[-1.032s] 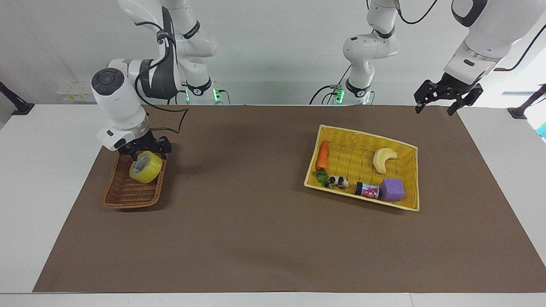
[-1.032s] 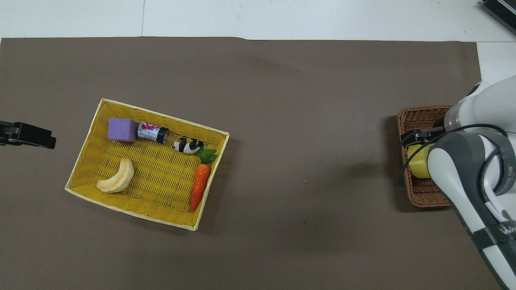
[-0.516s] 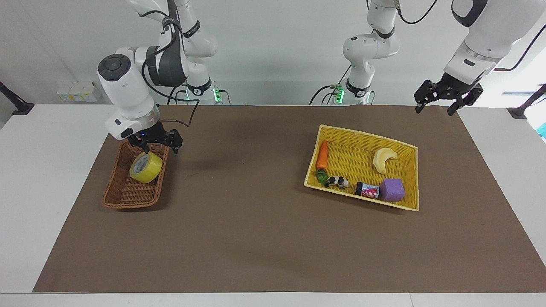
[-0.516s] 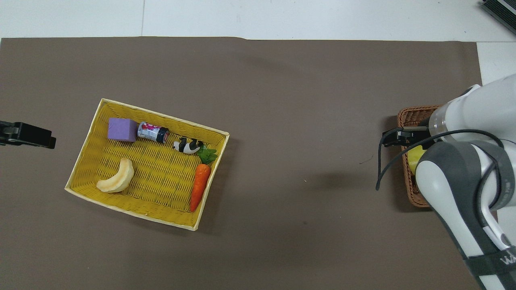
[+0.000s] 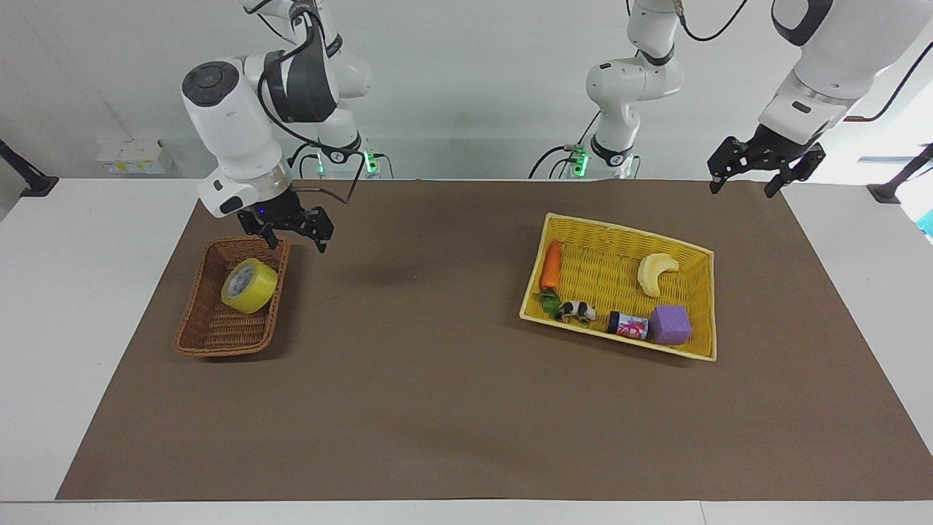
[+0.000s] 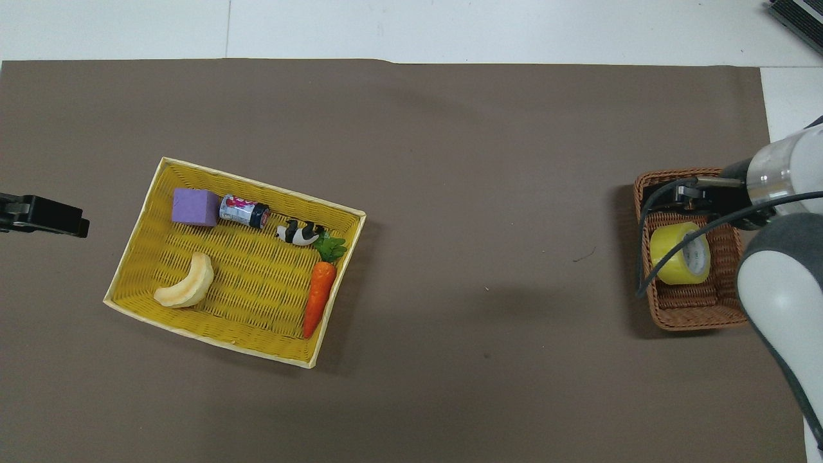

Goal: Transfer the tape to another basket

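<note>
The yellow tape roll [image 5: 249, 286] lies tilted in the small brown wicker basket [image 5: 219, 343] at the right arm's end of the table. It also shows in the overhead view [image 6: 679, 258], inside the basket [image 6: 688, 315]. My right gripper [image 5: 295, 237] is open and empty. It hangs over the basket's edge, clear of the tape; the overhead view shows part of it [image 6: 688, 196]. My left gripper [image 5: 742, 186] is open and empty. It waits in the air over the mat's edge at the left arm's end [image 6: 64, 222].
A larger yellow woven basket [image 5: 619, 230] sits toward the left arm's end [image 6: 257, 183]. It holds a banana toy [image 5: 654, 273], a carrot [image 5: 552, 266], a purple cube [image 5: 670, 325], a small can [image 5: 628, 325] and a cow figure [image 5: 578, 311]. A brown mat [image 5: 423, 379] covers the table.
My right gripper has risen away from the brown basket. The tape stays in the basket. The left arm has not moved.
</note>
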